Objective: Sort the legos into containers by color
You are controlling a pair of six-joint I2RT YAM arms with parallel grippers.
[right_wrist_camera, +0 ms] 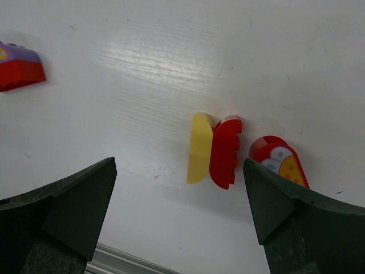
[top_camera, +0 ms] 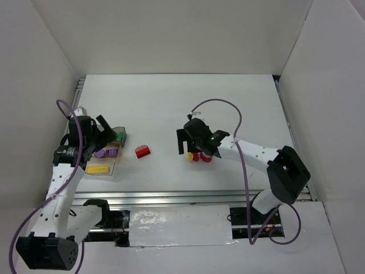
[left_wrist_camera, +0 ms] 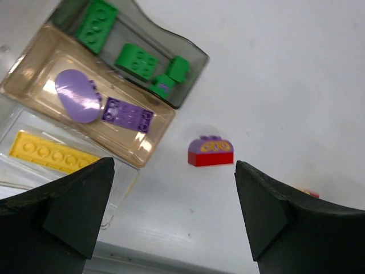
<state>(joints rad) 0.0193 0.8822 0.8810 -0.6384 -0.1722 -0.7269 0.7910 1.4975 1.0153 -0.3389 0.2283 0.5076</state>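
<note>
The containers [top_camera: 114,155] sit at the left as joined trays. The dark tray [left_wrist_camera: 191,74] holds three green legos [left_wrist_camera: 137,60]. The amber tray [left_wrist_camera: 155,140] holds a purple oval [left_wrist_camera: 77,96] and a purple plate [left_wrist_camera: 127,114]. A clear tray holds a yellow plate [left_wrist_camera: 48,151]. My left gripper [left_wrist_camera: 174,188] is open above the trays, nothing between its fingers. A red brick with a purple top [left_wrist_camera: 210,152] lies just ahead of it. My right gripper [right_wrist_camera: 179,188] is open over a yellow half-round [right_wrist_camera: 199,148], a red toothed piece [right_wrist_camera: 226,153] and a printed red round piece [right_wrist_camera: 279,160].
The red brick [top_camera: 142,152] lies on the white table between the two arms. White walls close in the left, right and back sides. A metal rail [top_camera: 171,197] runs along the near table edge. The right arm's purple cable [top_camera: 228,108] arches above its wrist.
</note>
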